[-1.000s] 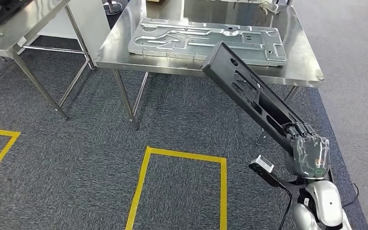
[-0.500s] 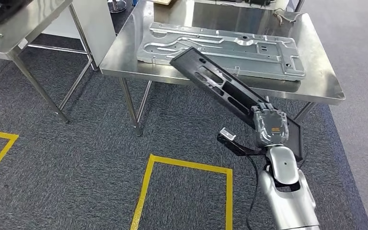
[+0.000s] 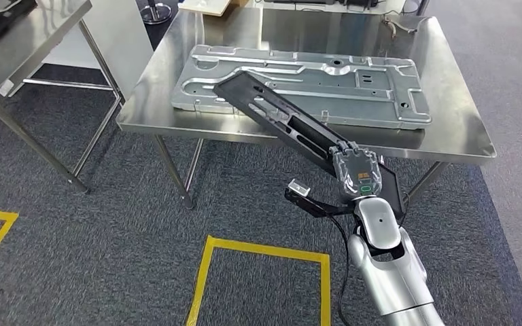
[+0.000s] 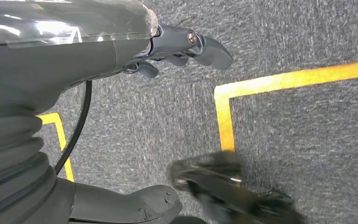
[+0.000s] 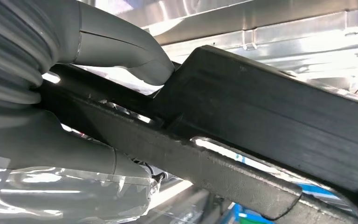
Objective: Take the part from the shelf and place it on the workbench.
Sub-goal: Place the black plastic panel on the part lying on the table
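Note:
My right hand [image 3: 359,171] grips a long black slotted part [image 3: 282,117] near its lower end. The part slants up and to the left, and its far end hangs over the front of the steel workbench [image 3: 462,129], above a large grey stamped metal plate [image 3: 299,78] lying there. Up close in the right wrist view, the thumb and fingers of the right hand [image 5: 74,116] wrap around the black part [image 5: 270,126], with the bright workbench top behind it. My left hand [image 4: 135,51] hangs over the carpet with its fingers apart and holds nothing.
A second steel table [image 3: 20,41] stands at the left with a dark tray on it. Yellow floor tape [image 3: 258,251] marks a box on the grey carpet in front of the workbench. The workbench legs [image 3: 173,170] stand just beyond the tape.
The camera has moved closer to the workbench. My right arm has carried the black part to the left, so its far end now lies over the grey plate.

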Robot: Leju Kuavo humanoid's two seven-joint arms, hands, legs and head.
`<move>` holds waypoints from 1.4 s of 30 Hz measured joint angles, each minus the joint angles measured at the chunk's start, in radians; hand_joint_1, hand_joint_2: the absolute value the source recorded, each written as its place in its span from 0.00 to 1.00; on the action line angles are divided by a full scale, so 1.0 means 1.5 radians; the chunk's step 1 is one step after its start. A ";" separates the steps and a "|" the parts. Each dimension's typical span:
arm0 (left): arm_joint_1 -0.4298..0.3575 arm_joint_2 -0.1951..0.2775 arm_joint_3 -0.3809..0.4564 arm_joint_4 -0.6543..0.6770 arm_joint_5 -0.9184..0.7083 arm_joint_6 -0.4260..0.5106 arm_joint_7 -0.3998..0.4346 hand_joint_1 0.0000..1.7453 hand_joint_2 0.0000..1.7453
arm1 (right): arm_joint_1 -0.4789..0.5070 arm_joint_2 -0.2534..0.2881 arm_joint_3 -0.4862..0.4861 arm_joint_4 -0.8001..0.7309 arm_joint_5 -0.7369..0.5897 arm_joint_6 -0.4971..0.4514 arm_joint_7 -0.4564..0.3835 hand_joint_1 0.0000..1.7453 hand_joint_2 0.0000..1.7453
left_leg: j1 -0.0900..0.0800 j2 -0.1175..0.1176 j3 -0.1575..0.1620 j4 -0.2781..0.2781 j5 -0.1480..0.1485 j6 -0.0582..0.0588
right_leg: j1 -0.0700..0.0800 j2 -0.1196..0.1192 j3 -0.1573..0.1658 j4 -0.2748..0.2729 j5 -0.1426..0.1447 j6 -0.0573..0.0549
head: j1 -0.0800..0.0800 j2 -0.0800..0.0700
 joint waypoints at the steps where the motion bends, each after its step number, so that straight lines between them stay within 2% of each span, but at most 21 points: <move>1: 0.002 0.001 0.000 0.000 0.001 0.000 0.000 0.00 1.00 | 0.000 -0.010 0.008 0.003 -0.001 0.002 -0.002 1.00 1.00 | -0.001 0.000 -0.031 0.010 -0.029 0.001 | 0.002 0.002 0.017 0.000 -0.015 -0.001 | 0.000 0.000; 2: 0.005 0.001 0.000 0.000 0.001 0.000 0.000 0.00 1.00 | 0.000 -0.021 0.017 0.006 -0.002 0.004 -0.005 1.00 1.00 | -0.002 0.000 -0.057 0.002 -0.047 0.004 | 0.003 0.004 0.038 0.000 -0.031 -0.001 | 0.000 0.000; 3: 0.007 0.001 0.000 0.000 0.001 0.000 0.000 0.00 1.00 | 0.000 -0.033 0.024 0.009 -0.003 0.005 -0.007 1.00 1.00 | -0.004 0.000 -0.075 -0.024 -0.040 0.009 | 0.006 0.005 0.059 0.000 -0.048 -0.001 | 0.000 0.000; 6: 0.012 0.003 0.001 0.000 0.002 -0.001 0.000 0.00 1.00 | -0.001 -0.053 0.036 0.015 -0.003 0.009 -0.010 1.00 1.00 | -0.013 -0.004 -0.083 -0.109 0.116 0.025 | 0.010 0.007 0.093 0.002 -0.083 0.005 | 0.000 0.000; 7: 0.013 0.003 0.001 0.000 0.003 -0.001 0.000 0.00 1.00 | -0.002 -0.057 0.039 0.017 -0.003 0.011 -0.010 1.00 1.00 | -0.015 -0.005 -0.081 -0.120 0.144 0.028 | 0.010 0.009 0.100 0.005 -0.090 0.009 | 0.000 0.000; 10: 0.006 0.003 0.001 0.000 0.003 -0.002 -0.002 0.00 1.00 | -0.013 -0.065 0.045 0.013 -0.004 0.017 -0.015 1.00 1.00 | -0.013 -0.005 -0.058 -0.132 0.136 0.036 | 0.010 0.006 0.091 0.047 -0.080 0.020 | 0.000 0.000; 12: 0.002 0.003 0.001 0.000 0.003 -0.002 -0.003 0.00 1.00 | -0.022 -0.066 0.048 0.010 -0.006 0.018 -0.018 1.00 1.00 | -0.010 -0.004 -0.039 -0.142 0.127 0.040 | 0.007 -0.001 0.049 0.110 -0.077 0.029 | 0.000 0.000; 15: 0.002 0.003 0.001 0.000 0.003 -0.002 -0.003 0.00 1.00 | -0.025 -0.063 0.051 0.010 -0.007 0.019 -0.019 1.00 1.00 | -0.007 -0.004 -0.010 -0.146 0.104 0.040 | -0.004 -0.007 -0.029 0.185 -0.127 0.041 | 0.000 0.000; 17: 0.004 0.003 0.001 0.000 0.003 -0.002 -0.003 0.00 1.00 | -0.024 -0.063 0.053 0.010 -0.007 0.019 -0.019 1.00 1.00 | -0.003 -0.006 0.014 -0.146 0.084 0.035 | -0.011 -0.010 -0.056 0.170 -0.142 0.049 | 0.000 0.000; 18: 0.005 0.003 0.001 0.000 0.003 -0.002 -0.003 0.00 1.00 | -0.024 -0.063 0.053 0.011 -0.007 0.020 -0.019 1.00 1.00 | 0.000 -0.006 0.028 -0.146 0.072 0.031 | -0.014 -0.011 -0.060 0.139 -0.123 0.052 | 0.000 0.000; 21: 0.007 0.003 0.001 0.000 0.004 -0.003 -0.003 0.00 1.00 | -0.025 -0.063 0.056 0.012 -0.011 0.028 -0.022 1.00 1.00 | 0.002 -0.008 0.065 -0.146 0.037 0.016 | -0.016 -0.018 -0.059 0.041 0.007 0.049 | 0.000 0.000; 22: 0.007 0.003 0.001 0.000 0.004 -0.004 -0.003 0.00 1.00 | -0.026 -0.063 0.058 0.011 -0.013 0.033 -0.024 1.00 1.00 | 0.002 -0.008 0.075 -0.147 0.030 0.010 | -0.014 -0.018 -0.058 0.030 0.030 0.043 | 0.000 0.000; 23: 0.005 0.003 0.001 0.000 0.004 -0.005 -0.003 0.00 1.00 | -0.029 -0.063 0.062 0.010 -0.014 0.038 -0.026 1.00 1.00 | 0.001 -0.008 0.080 -0.145 0.029 0.004 | -0.012 -0.016 -0.055 0.030 0.028 0.036 | 0.000 0.000; 25: 0.001 0.003 0.001 0.000 0.005 -0.006 -0.003 0.00 1.00 | -0.037 -0.068 0.071 0.005 -0.015 0.045 -0.028 1.00 1.00 | 0.003 -0.006 0.067 -0.114 0.048 -0.004 | -0.013 -0.012 -0.040 0.024 0.018 0.022 | 0.000 0.000; 27: -0.001 0.002 0.001 0.000 0.006 -0.006 -0.003 0.00 1.00 | -0.047 -0.078 0.082 0.003 -0.015 0.051 -0.030 1.00 1.00 | 0.004 -0.005 0.020 -0.041 0.066 -0.007 | -0.013 -0.010 -0.018 0.013 0.006 0.011 | 0.000 0.000; 30: -0.001 0.002 0.001 0.000 0.008 -0.006 -0.003 0.00 1.00 | -0.053 -0.095 0.101 0.009 -0.014 0.062 -0.032 1.00 1.00 | 0.003 -0.005 -0.058 0.037 0.017 -0.005 | -0.008 -0.009 0.017 0.007 -0.020 0.002 | 0.000 0.000; 32: 0.002 0.002 0.001 0.000 0.008 -0.006 -0.003 0.00 1.00 | -0.054 -0.103 0.115 0.018 -0.011 0.070 -0.036 1.00 1.00 | 0.001 -0.005 -0.086 0.025 -0.008 0.000 | -0.003 -0.007 0.043 0.006 -0.041 0.001 | 0.000 0.000; 33: 0.002 0.002 0.001 0.000 0.008 -0.006 -0.003 0.00 1.00 | -0.055 -0.106 0.123 0.025 -0.009 0.074 -0.038 1.00 1.00 | -0.001 -0.005 -0.091 -0.002 0.005 0.006 | -0.001 -0.006 0.058 0.006 -0.052 0.001 | 0.000 0.000; 37: 0.004 0.005 0.002 0.000 0.008 -0.009 -0.002 0.00 1.00 | -0.063 -0.109 0.149 0.060 -0.004 0.085 -0.045 1.00 1.00 | -0.016 -0.003 -0.090 -0.120 0.154 0.028 | 0.005 -0.005 0.097 0.005 -0.090 0.008 | 0.000 0.000; 40: 0.001 0.005 0.003 0.000 0.008 -0.009 -0.001 0.00 1.00 | -0.070 -0.109 0.156 0.073 -0.002 0.089 -0.046 1.00 1.00 | -0.018 -0.003 -0.070 -0.141 0.150 0.036 | 0.003 -0.006 0.104 0.017 -0.086 0.020 | 0.000 0.000; 42: 0.000 0.005 0.003 0.000 0.008 -0.009 -0.001 0.00 1.00 | -0.077 -0.109 0.157 0.077 -0.002 0.089 -0.046 1.00 1.00 | -0.014 -0.004 -0.047 -0.156 0.142 0.042 | 0.001 -0.008 0.074 0.072 -0.073 0.028 | 0.000 0.000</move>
